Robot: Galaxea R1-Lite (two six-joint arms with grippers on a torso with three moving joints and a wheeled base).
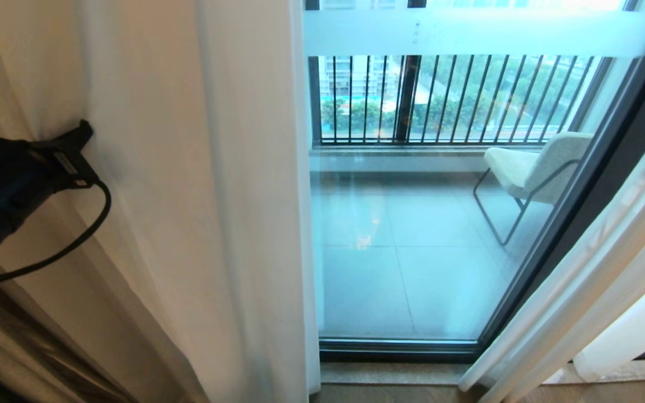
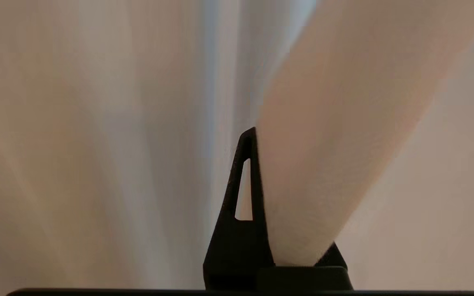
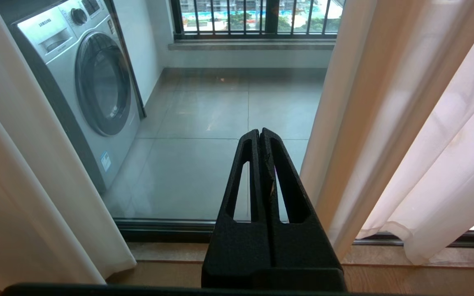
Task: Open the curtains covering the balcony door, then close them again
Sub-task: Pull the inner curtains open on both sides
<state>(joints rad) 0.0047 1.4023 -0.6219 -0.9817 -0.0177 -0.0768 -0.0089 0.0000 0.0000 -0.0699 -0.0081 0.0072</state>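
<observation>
One left gripper (image 2: 257, 135) finger draped by curtain fold (image 2: 335, 144), chair (image 1: 529, 168) partly behind door frame (image 1: 591, 184)

Tiled balcony floor (image 1: 401, 268) — chair (image 1: 529, 168), washing machine (image 3: 84, 82)
</observation>
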